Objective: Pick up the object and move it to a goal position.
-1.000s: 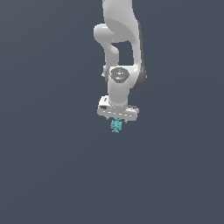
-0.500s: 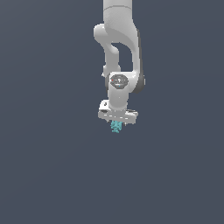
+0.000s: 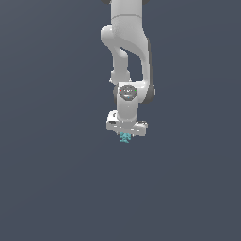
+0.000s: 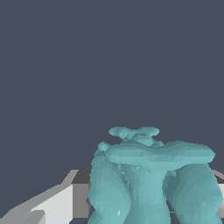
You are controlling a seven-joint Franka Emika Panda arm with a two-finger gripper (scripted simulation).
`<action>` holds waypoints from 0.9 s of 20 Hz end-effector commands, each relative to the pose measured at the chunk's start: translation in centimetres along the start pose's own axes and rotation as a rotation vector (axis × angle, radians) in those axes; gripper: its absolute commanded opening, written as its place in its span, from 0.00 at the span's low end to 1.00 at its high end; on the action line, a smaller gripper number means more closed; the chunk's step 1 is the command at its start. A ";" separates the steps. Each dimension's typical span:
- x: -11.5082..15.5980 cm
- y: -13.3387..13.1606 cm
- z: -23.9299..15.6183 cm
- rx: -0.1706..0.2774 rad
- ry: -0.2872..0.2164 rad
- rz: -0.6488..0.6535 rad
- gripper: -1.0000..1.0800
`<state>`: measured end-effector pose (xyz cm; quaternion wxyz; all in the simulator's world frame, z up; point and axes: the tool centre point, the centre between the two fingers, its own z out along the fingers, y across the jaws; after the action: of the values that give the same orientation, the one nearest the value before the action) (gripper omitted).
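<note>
white robot arm holding a small teal object against a plain dark grey background.

in the exterior view the arm (image 3: 126,56) hangs from the top centre of the frame, and its tool (image 3: 125,133) sits just below the middle, clamped on the knobbly teal object (image 3: 124,137) that pokes out beneath it. the wrist view shows the object close up, lumpy, apparently between the pale fingers (image 4: 52,205).

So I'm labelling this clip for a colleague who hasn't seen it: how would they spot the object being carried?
Follow the white robot arm down to its gripper. The object pokes out just beneath it, between the fingers. It is the only teal, lumpy thing against the plain dark grey background, and much narrower than the gripper.
</note>
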<state>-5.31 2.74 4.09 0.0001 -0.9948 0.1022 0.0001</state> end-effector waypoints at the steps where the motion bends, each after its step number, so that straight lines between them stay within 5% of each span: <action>1: 0.0 0.0 0.1 0.000 0.000 0.000 0.00; 18: -0.5 0.2 -2.3 0.000 0.001 0.000 0.00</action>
<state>-5.72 2.68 5.76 0.0001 -0.9948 0.1022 0.0003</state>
